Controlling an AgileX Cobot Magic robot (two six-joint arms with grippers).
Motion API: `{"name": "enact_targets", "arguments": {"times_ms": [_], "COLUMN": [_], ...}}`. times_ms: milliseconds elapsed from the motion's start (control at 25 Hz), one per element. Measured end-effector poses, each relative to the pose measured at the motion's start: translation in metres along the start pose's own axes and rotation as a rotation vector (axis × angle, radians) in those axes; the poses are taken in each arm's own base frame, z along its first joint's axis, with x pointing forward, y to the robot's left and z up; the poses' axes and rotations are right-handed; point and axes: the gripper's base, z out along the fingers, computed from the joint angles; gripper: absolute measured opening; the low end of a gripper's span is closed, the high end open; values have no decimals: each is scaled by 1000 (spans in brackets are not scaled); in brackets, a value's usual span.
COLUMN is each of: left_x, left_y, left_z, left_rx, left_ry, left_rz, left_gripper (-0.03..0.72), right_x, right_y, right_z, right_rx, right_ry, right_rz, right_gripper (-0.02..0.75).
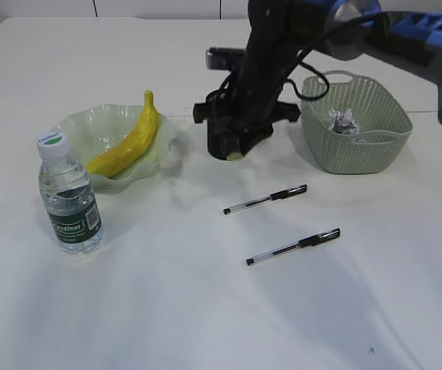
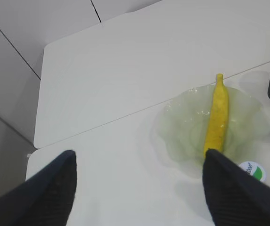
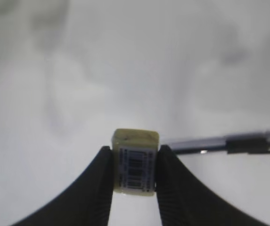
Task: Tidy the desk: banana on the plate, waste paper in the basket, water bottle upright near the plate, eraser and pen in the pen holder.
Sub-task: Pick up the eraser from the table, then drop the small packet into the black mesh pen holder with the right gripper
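1. My right end effector (image 3: 135, 176) is clenched on the eraser (image 3: 135, 162), a small yellowish block with a barcode label, pinched between both fingers.
2. In the exterior view, my right arm hangs over the black pen holder (image 1: 224, 142), between the plate (image 1: 78, 127) and the basket (image 1: 359, 154).
3. My left end effector (image 2: 139, 183) is released, its fingers wide apart high in the air, short of the plate, grasping nothing.
4. Already in place, as I judge it: banana (image 1: 128, 142) on the plate, water bottle (image 1: 68, 194) upright beside it, waste paper (image 1: 344, 121) in the basket.
5. Step in hand: delivering the eraser to the pen holder.
6. Next I should centre the eraser over the holder's mouth, then let go.
7. Two pens (image 1: 265, 200) (image 1: 293, 247) lie on the bench (image 1: 205, 308), not yet collected.
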Motion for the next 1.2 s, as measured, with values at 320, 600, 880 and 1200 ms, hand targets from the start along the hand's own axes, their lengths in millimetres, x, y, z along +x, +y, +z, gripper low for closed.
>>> {"name": "enact_targets", "arguments": {"times_ms": [320,600,880,1200], "left_x": [0,0,0,0], "left_y": [0,0,0,0], "left_z": [0,0,0,0], "left_rx": [0,0,0,0], "left_ry": [2,2,2,4], "left_rz": [0,0,0,0], "left_gripper": [592,592,592,592], "right_x": [-29,-32,-44,-54], "right_y": [4,1,-2,-12], "right_z": [-64,-67,-72,-72], "right_rx": [55,89,141,179], "right_ry": [-246,-279,-419,-506], "right_rz": [-51,-61,-94,-108], "right_gripper": [221,221,221,221]}}
